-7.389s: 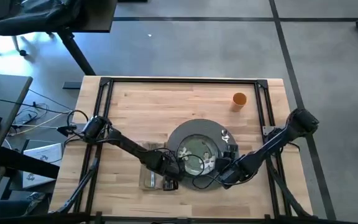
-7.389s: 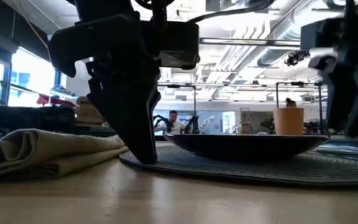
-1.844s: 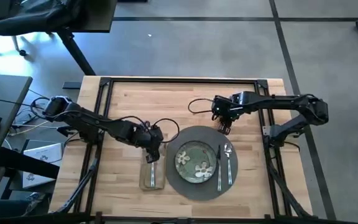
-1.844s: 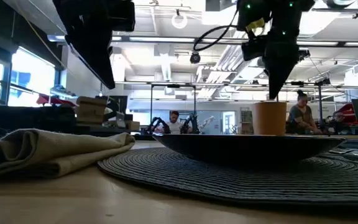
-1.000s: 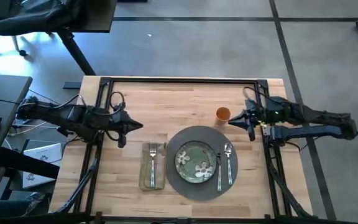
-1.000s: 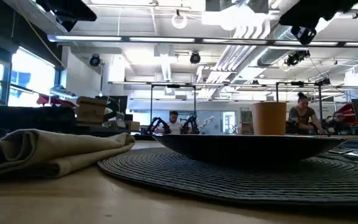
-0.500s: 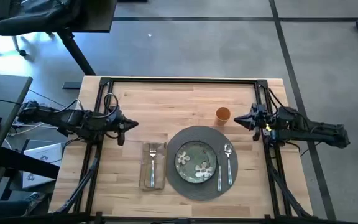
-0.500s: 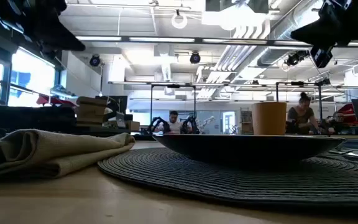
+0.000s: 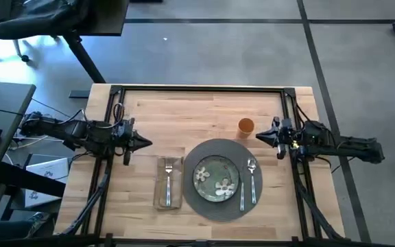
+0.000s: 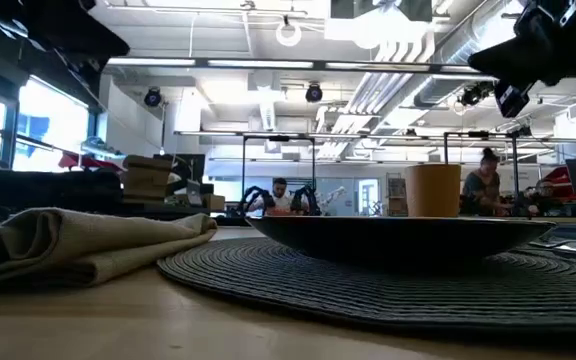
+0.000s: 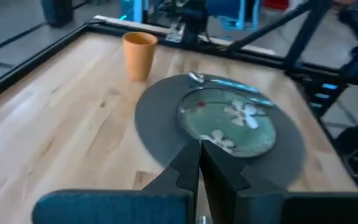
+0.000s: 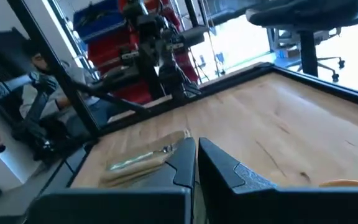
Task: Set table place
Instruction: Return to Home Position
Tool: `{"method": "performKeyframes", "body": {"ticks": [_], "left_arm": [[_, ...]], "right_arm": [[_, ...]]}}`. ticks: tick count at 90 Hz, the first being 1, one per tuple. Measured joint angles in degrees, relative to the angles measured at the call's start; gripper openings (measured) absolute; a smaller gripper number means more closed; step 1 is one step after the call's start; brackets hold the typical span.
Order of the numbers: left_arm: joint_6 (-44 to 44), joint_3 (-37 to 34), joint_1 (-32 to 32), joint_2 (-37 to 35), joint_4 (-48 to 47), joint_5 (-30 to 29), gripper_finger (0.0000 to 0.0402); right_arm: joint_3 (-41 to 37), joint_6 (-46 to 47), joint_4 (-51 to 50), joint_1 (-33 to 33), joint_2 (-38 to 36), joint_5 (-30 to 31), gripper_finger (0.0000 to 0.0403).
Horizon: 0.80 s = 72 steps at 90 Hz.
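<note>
Left pincer [image 9: 141, 143]: fingers pressed together into a point, holding nothing, raised above the left part of the tabletop [image 9: 184, 113] close to the black rail and directed toward the middle; its arm reaches in from the left side. Right pincer [image 9: 260, 135]: likewise pressed together and empty, raised above the right part of the tabletop and directed leftward, with the cup [image 9: 245, 125] just beside its tip and apart from it. Place setting, as seen in the high view, at mid-width and toward the lower edge: a round grey mat [image 9: 196, 204] carries the green floral plate [image 9: 216, 177] at its middle. On the mat to the right of the plate lie the knife [image 9: 241, 186], next to the plate, and the spoon [image 9: 252, 180], outside the knife, the two parallel. Just beside the mat's left rim lies the folded beige napkin [image 9: 163, 195], with the fork [image 9: 168, 170] on top, parallel to the other cutlery. Cup: orange, upright, on bare wood just beyond the mat's far right rim. Low view: napkin at left, mat and plate rim across the foreground, cup behind the plate; both arms show only at the upper corners, well above the setting; people [image 10: 281, 190] stand far off in the room behind. Each wrist view shows its own two fingers meeting along a thin seam.
</note>
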Motion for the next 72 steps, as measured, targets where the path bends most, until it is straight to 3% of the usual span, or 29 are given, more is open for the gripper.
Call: {"method": "performKeyframes", "body": {"ticks": [20, 40, 72], "left_arm": [[1.8, -0.9, 0.0, -4.3, 2.0, 6.3, 0.0], [2.4, -11.9, 0.0, -9.9, 16.9, 7.0, 0.0], [1.7, -21.4, 0.0, -25.3, 17.9, 5.2, 0.0]], "right_arm": [[-6.5, 0.9, 8.5, -0.1, -3.6, -1.6, 0.0], [-8.6, 0.9, 9.4, -0.1, -7.1, -1.3, 0.0], [-9.6, -0.1, 10.3, -0.1, -9.3, -1.4, 0.0]]}}
